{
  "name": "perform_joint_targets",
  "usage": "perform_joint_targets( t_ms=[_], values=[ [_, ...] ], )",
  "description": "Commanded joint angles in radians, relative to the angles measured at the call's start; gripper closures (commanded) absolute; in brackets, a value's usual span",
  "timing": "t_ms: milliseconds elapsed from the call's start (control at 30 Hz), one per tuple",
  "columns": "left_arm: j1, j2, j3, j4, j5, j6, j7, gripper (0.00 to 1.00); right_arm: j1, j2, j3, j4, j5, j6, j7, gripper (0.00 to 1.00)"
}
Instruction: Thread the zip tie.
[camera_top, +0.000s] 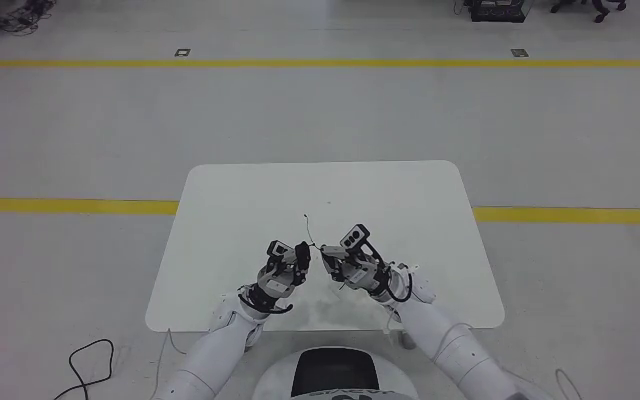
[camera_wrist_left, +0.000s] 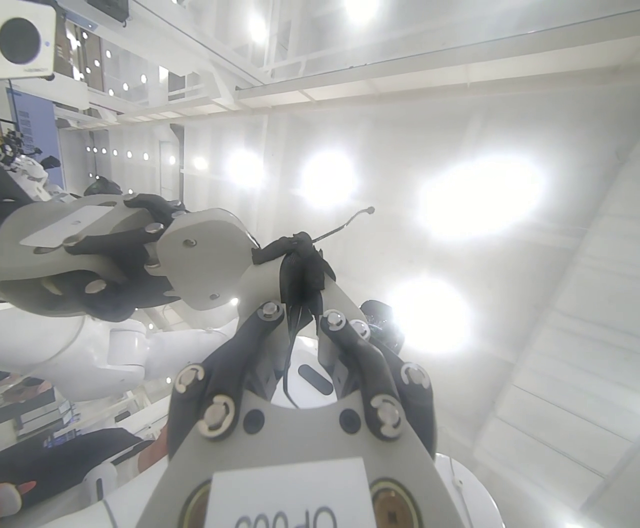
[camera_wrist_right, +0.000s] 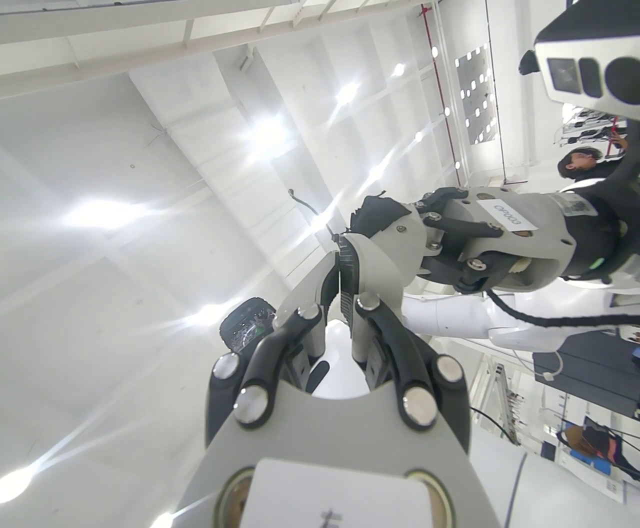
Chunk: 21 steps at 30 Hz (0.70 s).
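The zip tie (camera_top: 308, 228) is a thin black strand held up above the front middle of the white table (camera_top: 420, 200). My left gripper (camera_top: 300, 258) and right gripper (camera_top: 325, 258) meet tip to tip around its lower part. In the left wrist view my left gripper (camera_wrist_left: 302, 280) is shut on the zip tie (camera_wrist_left: 340, 229). A strand hangs down between its fingers, and the free end curves up and away. The right gripper (camera_wrist_left: 265, 255) touches the same spot. In the right wrist view my right gripper (camera_wrist_right: 340, 260) is shut, with the zip tie (camera_wrist_right: 305, 204) rising from its tips beside the left gripper (camera_wrist_right: 372, 215).
Both arms hover over the table's front edge (camera_top: 330, 325). The tabletop stretches bare behind and to both sides of the grippers. Yellow floor lines (camera_top: 90, 206) run past the table.
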Motion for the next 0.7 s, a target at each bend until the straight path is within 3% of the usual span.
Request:
perform_joint_targets(
  t_ms=[0,667],
  values=[
    [0.0,0.0,0.0,-0.001,0.0,0.001,0.001,1.0,-0.003,0.0,0.004,-0.002,-0.005,0.001,-0.001,1.0],
    [0.0,0.0,-0.001,-0.001,0.001,0.001,0.001,1.0,-0.032,0.007,0.04,-0.024,-0.05,0.011,-0.013,1.0]
  ],
)
